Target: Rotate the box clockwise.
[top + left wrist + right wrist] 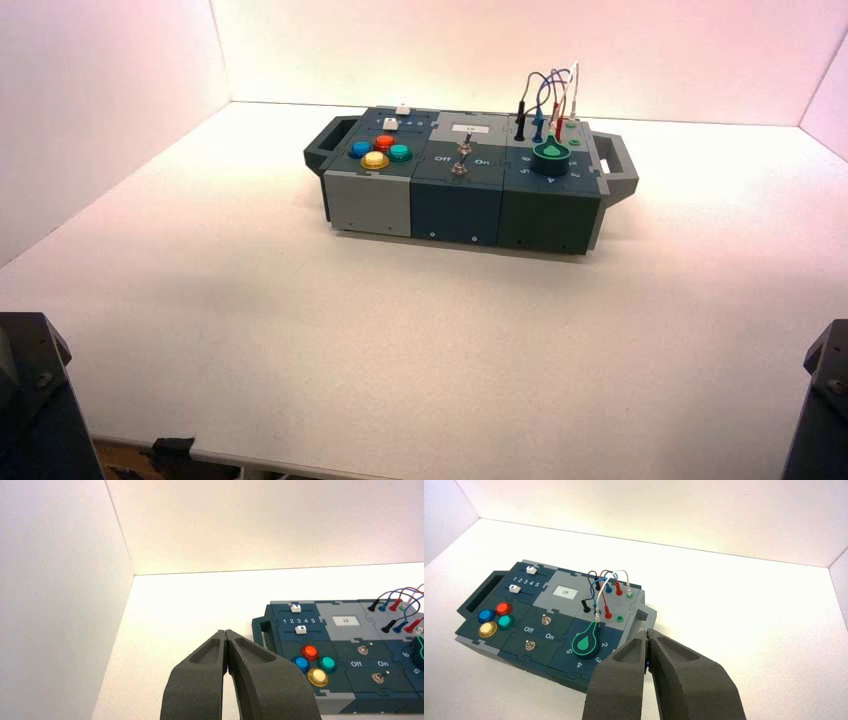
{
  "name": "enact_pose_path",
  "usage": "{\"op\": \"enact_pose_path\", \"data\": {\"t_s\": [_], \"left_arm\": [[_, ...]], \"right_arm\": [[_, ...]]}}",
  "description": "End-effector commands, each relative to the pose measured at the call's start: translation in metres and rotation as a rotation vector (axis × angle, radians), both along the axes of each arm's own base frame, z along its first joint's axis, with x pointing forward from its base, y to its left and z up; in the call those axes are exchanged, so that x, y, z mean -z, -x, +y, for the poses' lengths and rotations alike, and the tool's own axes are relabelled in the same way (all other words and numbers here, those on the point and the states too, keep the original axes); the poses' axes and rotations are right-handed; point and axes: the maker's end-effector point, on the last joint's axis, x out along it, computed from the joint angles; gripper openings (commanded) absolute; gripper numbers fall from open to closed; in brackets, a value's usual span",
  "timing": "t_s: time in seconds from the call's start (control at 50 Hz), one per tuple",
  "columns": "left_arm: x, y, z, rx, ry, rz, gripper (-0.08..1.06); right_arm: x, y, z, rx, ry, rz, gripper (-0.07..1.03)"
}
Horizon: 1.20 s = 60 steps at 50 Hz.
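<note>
I see the box (455, 212) on the table (400, 350) at twelve o'clock in the high view, toward the back wall (520, 60), its long axis running roughly from nine to three. My arms wait at the near corners: left gripper (226, 631) at the end of the arm at seven o'clock, right gripper (647, 631) at the end of the one at five, both with their jaws pressed together, pinching nothing. The box's left handle (325, 145) lies from my left jaws toward one o'clock, its right handle (622, 172) from my right toward eleven. Neither arm looks clearly nearer. A clockwise turn should, I judge, carry the nine o'clock end toward twelve
</note>
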Motion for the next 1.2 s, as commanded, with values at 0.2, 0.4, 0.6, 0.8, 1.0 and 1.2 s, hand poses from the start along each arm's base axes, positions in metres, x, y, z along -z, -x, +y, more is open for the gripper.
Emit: {"op": "enact_pose_path", "data": {"t_s": [0.2, 0.4, 0.6, 0.8, 1.0, 1.2], "left_arm": [[-0.006, -0.002, 0.001, -0.006, 0.003, -0.014, -0.03], [-0.003, -0.004, 0.001, -0.003, -0.005, -0.005, -0.03], [0.011, -0.017, -0.002, -0.003, -0.009, 0.058, -0.03], [0.014, -0.04, -0.023, 0.04, 0.004, 0.119, -0.03], [0.033, -0.051, -0.073, 0.177, -0.034, 0.22, -0.03], [0.069, -0.027, -0.134, 0.358, -0.14, 0.408, -0.03]], "right_arm": [[-0.008, -0.003, 0.001, -0.006, 0.0, -0.02, -0.02], [-0.007, -0.003, 0.005, -0.018, -0.005, -0.016, -0.02], [-0.007, -0.005, 0.01, -0.033, -0.016, -0.001, -0.02], [-0.003, -0.018, 0.015, -0.038, -0.005, 0.065, -0.02], [0.004, -0.045, 0.021, -0.049, 0.026, 0.135, -0.02], [0.007, -0.088, 0.029, -0.053, 0.053, 0.189, -0.02]]}}
